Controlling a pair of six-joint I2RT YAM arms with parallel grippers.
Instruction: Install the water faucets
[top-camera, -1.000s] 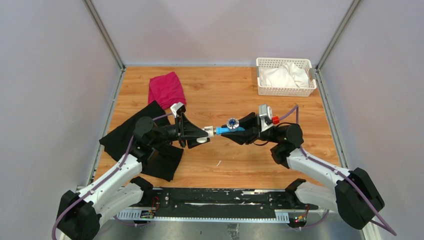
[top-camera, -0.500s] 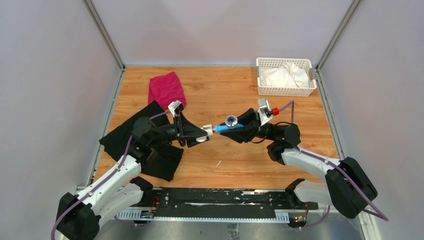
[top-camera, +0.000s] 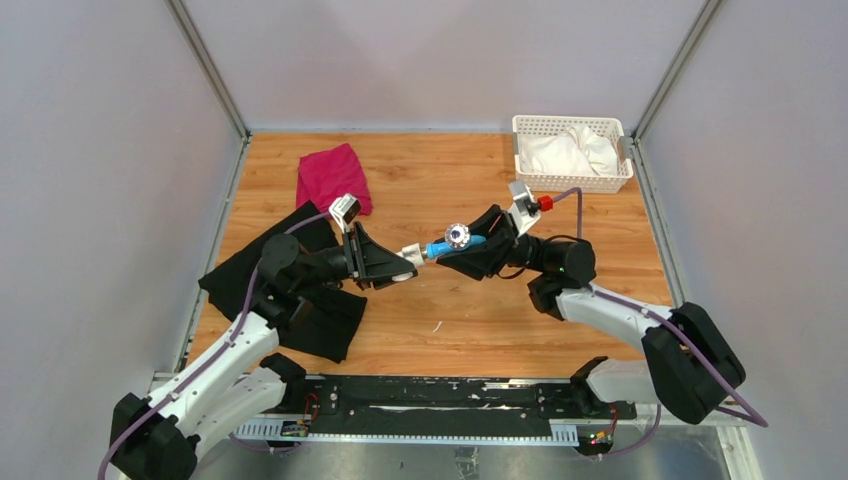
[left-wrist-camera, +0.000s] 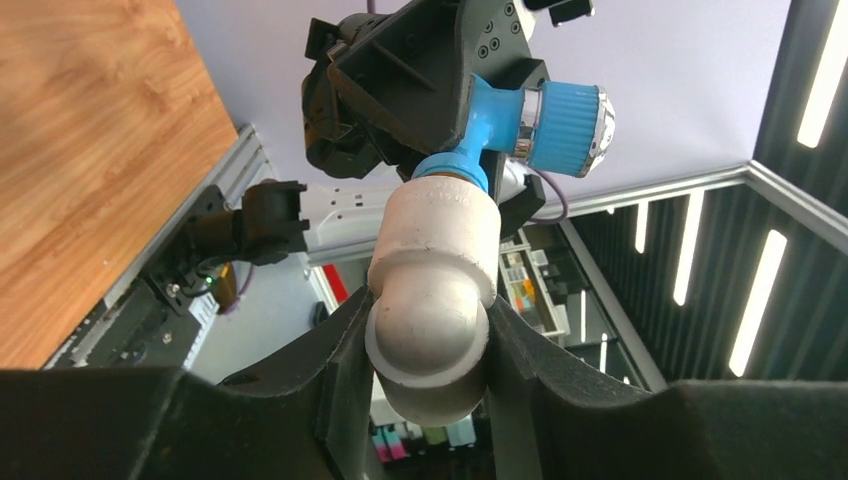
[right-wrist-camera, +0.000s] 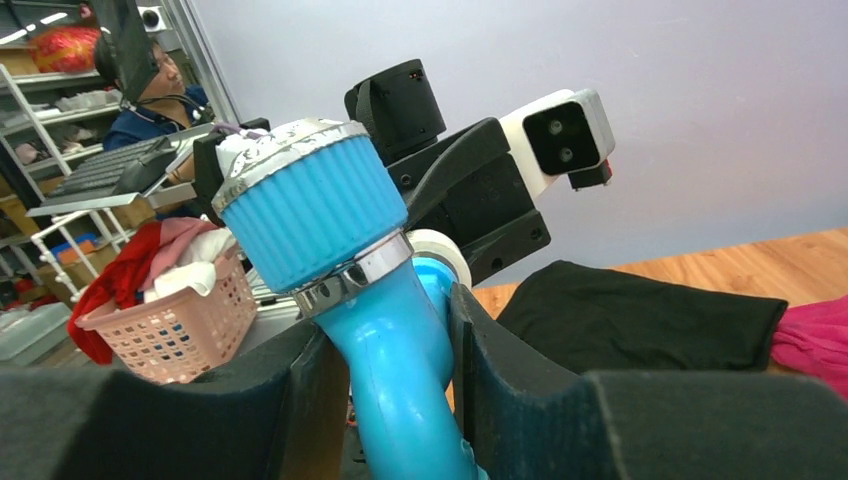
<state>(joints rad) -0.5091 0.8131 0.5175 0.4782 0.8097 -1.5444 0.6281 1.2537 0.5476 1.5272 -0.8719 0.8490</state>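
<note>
The blue water faucet (top-camera: 441, 246) hangs in mid-air over the table's middle, its round silvery knob (top-camera: 458, 235) facing up. My right gripper (top-camera: 466, 253) is shut on its bent blue body (right-wrist-camera: 395, 400), with the ribbed knob (right-wrist-camera: 305, 205) just above the fingers. The faucet's end (left-wrist-camera: 452, 168) sits in the mouth of a short white pipe fitting (left-wrist-camera: 440, 230). My left gripper (left-wrist-camera: 428, 305) is shut on that fitting's rounded elbow and meets it from the left (top-camera: 398, 265). The two grippers face each other, nose to nose.
A black cloth (top-camera: 250, 270) lies under the left arm, a magenta cloth (top-camera: 333, 177) behind it. A white basket (top-camera: 575, 183) of white cloth stands at the back right. A small white scrap (top-camera: 437, 326) lies on the wood near the front.
Both grippers, with faucet and fitting still joined, have risen a little. The right wrist has turned, tilting the knob.
</note>
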